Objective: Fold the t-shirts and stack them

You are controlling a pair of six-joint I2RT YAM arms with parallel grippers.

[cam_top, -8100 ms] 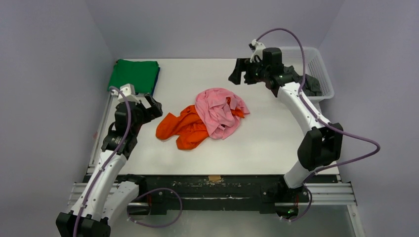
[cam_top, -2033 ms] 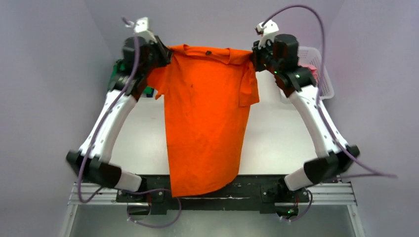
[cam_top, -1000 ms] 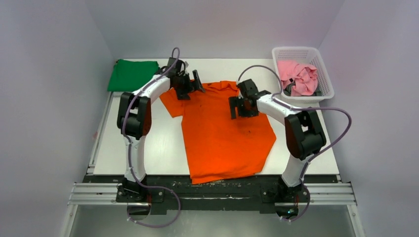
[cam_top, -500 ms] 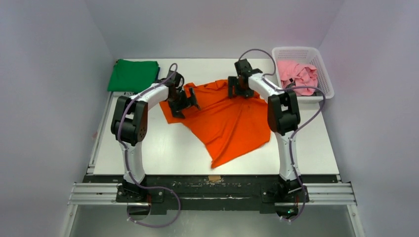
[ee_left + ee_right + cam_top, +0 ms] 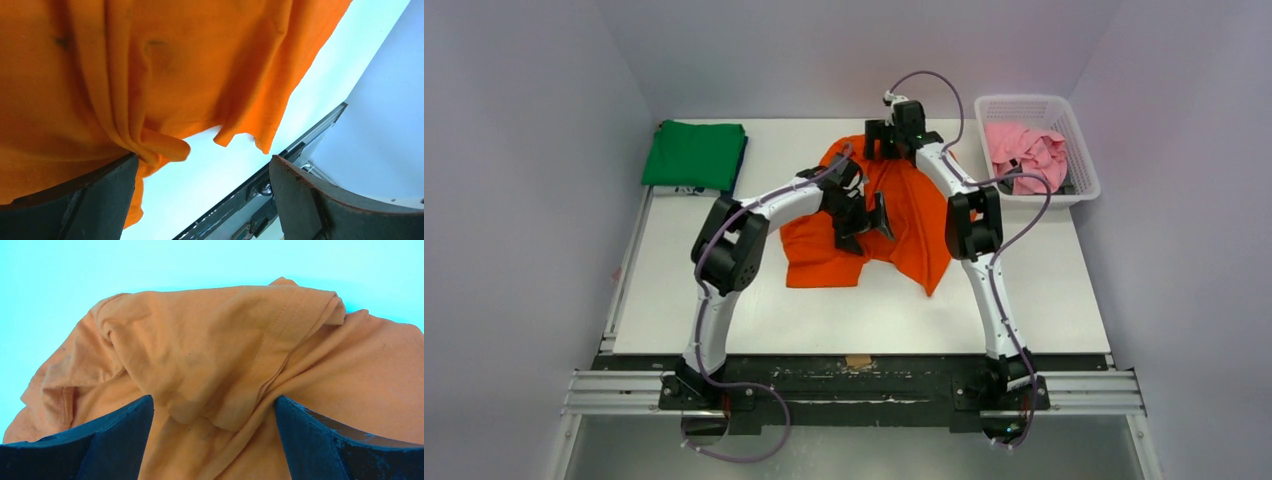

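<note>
Change: orange t-shirt [image 5: 819,258], flat 1 s ago, now bunched mid-frame.
Left gripper [image 5: 202,161]: released.
Right gripper [image 5: 214,401]: released, straddling fabric.
Meaning: likely needs re-spreading.

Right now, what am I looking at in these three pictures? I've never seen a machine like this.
Two white robot arms are bolted to the near edge of a table. One picture looks down from above; the other two come from a camera on each wrist. An orange t-shirt lies bunched mid-table, a folded green t-shirt at the far left corner, a pink t-shirt in a white basket far right. The left claw and right claw stand open against the orange cloth, so neither looks clamped.
</note>
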